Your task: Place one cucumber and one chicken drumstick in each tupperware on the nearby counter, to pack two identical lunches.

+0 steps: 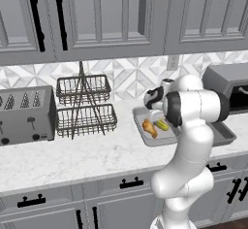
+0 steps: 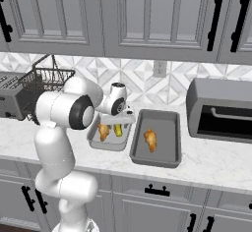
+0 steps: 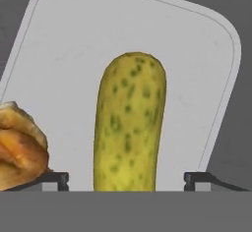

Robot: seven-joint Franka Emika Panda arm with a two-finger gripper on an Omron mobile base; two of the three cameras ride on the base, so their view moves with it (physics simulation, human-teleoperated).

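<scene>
The smaller light tupperware (image 3: 74,39) (image 1: 144,139) (image 2: 104,143) holds a yellowish-green cucumber (image 3: 130,123) (image 1: 162,124) (image 2: 118,130) and an orange-brown chicken drumstick (image 3: 19,147) (image 1: 149,128) (image 2: 104,131) side by side. My gripper (image 3: 127,179) (image 2: 117,121) hangs just above the cucumber. It is open, its fingertips (image 3: 54,179) well clear of the cucumber's sides. To the right, the larger dark tupperware (image 2: 167,123) (image 1: 224,137) holds a second drumstick (image 2: 150,140). Both stand on the counter (image 1: 72,160).
A wire basket rack (image 1: 85,104) and a toaster (image 1: 24,114) stand to the left on the counter. A grey toaster oven (image 2: 221,110) sits at the right against the tiled wall. Wall cabinets hang overhead.
</scene>
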